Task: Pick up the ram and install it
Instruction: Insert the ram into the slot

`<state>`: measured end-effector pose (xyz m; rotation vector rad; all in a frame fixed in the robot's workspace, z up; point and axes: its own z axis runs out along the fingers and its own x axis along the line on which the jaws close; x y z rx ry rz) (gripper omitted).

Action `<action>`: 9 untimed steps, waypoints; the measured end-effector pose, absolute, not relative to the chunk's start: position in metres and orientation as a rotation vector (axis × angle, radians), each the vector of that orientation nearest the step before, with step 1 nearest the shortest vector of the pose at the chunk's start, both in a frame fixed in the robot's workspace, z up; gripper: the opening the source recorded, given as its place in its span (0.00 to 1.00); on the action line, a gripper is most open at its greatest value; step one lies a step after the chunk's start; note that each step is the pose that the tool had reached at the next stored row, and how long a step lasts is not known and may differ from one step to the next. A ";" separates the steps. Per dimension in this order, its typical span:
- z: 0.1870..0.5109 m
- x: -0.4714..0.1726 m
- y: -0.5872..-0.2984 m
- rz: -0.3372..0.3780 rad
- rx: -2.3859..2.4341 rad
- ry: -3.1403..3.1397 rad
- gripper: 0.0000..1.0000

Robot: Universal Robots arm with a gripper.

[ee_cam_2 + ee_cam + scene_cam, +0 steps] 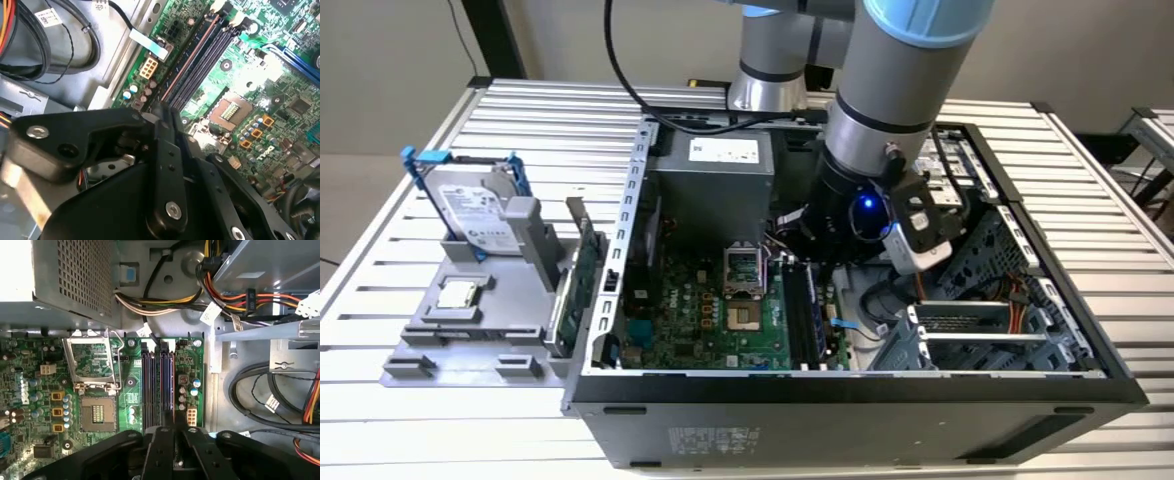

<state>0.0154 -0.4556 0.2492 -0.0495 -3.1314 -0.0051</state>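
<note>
The ram (173, 390) is a thin dark stick with a coppery edge. It stands on edge in the outermost of the motherboard's black slots (155, 390), next to the board's border, and is also seen in the second wrist view (192, 55). In both wrist views my gripper (175, 429) (164, 107) sits at one end of the stick, its black fingers (162, 450) drawn close around it. In the exterior view the gripper (807, 262) reaches down inside the open computer case (854, 385), over the slot area (801, 310).
An open CPU socket (95, 412) lies beside the slots, with the power supply box (714, 180) behind it. Cable bundles (250, 300) and a drive cage (981, 320) crowd the far side. Outside the case, a grey fixture (454, 340) holds a hard drive (467, 210) and an expansion card (580, 270).
</note>
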 end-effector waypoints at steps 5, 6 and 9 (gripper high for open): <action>0.249 0.015 -0.456 -0.005 -0.049 -3.131 0.00; 0.249 0.015 -0.456 -0.005 -0.048 -3.131 0.00; 0.249 0.015 -0.456 -0.005 -0.048 -3.131 0.00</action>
